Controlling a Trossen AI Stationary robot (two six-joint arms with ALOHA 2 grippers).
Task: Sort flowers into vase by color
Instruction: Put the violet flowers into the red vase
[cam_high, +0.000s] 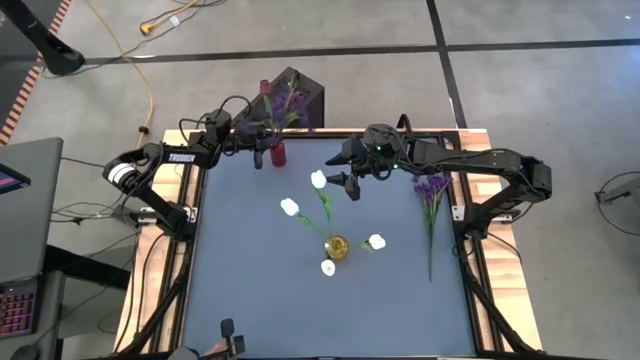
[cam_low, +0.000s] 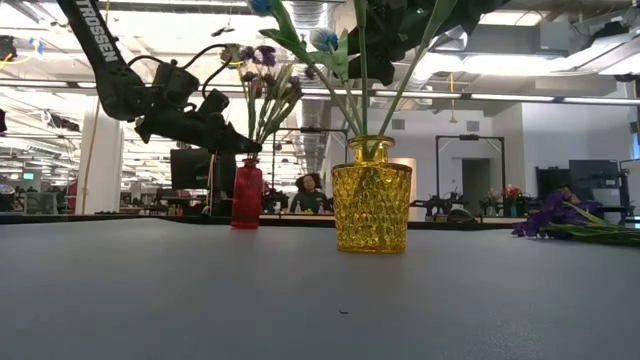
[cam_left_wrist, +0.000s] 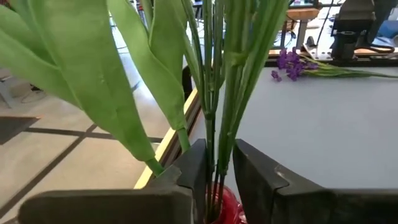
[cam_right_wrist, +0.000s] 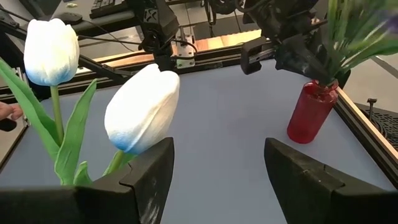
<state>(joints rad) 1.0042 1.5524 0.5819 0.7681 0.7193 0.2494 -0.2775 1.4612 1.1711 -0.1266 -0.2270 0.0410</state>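
Four white tulips (cam_high: 318, 180) stand in the yellow vase (cam_high: 337, 247) at the middle of the table (cam_high: 250, 290), their heads fanned out around it. At the far left edge our left gripper (cam_left_wrist: 214, 180) sits over the red vase (cam_high: 277, 154), fingers closed around the green stems (cam_left_wrist: 214, 124) rising from it. Our right gripper (cam_high: 352, 184) hangs at the far centre beside one white tulip, fingers apart. Near the right edge, purple sprigs (cam_high: 431, 190) lie flat on the table.
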